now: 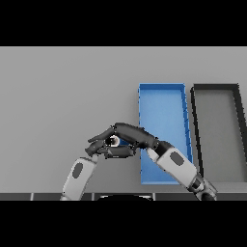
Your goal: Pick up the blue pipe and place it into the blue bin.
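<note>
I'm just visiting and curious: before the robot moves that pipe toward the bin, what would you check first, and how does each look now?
1. Right hand curled round the blue pipe: ok.
2. Pipe lifted off the table: cannot tell.
3. Blue bin open, nothing visible inside: ok.
4. Pipe over the bin: not ok, it sits at the bin's left edge.
5. Left hand clear of the pipe: not ok, it is close against the right hand.
6. Black bin apart from the path: ok.
</note>
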Tool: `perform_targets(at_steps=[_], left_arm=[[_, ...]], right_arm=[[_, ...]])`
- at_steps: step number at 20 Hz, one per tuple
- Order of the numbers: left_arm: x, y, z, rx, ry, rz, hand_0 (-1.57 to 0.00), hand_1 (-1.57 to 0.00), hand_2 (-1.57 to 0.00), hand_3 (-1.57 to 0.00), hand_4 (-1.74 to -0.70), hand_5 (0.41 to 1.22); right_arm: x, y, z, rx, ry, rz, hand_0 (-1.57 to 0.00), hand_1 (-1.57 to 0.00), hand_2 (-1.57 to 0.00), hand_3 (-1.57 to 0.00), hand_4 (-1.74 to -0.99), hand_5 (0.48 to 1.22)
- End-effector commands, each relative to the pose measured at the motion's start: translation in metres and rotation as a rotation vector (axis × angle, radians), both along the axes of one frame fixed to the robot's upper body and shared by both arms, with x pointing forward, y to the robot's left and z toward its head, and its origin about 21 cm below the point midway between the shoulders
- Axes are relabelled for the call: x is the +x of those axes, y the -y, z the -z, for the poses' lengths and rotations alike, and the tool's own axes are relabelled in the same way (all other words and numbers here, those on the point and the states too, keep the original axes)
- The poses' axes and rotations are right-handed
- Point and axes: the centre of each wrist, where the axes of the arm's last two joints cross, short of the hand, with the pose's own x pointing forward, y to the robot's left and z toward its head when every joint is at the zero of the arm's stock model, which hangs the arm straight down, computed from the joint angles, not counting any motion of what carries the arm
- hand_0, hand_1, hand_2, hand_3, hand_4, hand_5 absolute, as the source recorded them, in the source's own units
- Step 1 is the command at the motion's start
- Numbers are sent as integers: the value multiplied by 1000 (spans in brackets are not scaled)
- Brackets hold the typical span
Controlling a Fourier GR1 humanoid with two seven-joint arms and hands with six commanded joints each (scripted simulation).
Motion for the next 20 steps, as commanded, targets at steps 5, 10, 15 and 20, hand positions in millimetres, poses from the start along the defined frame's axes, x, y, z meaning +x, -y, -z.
perform_targets(at_steps=[5,10,15,20], left_arm=[[1,0,5,33,-51,-36,-63,-58,-56,-50,-955,538],[-1,-2,11,38,-49,-41,-20,-18,-18,-16,-916,474],[0,-3,9,58,-61,-39,-6,-5,-5,-5,-906,445],[2,-8,7,66,-70,-47,-1,-1,-1,-1,-902,432]], right_arm=[[-2,2,8,41,-20,-9,-1570,-1570,-1570,-1570,-1741,1220],[5,4,-16,132,-129,-21,-1571,-1571,-1571,-1571,-1741,1221],[13,8,-79,235,-134,-68,-1571,-1571,-1571,-1571,-1741,1221],[43,31,-143,371,-19,73,-1571,-1571,-1571,-1571,-1741,1221]])
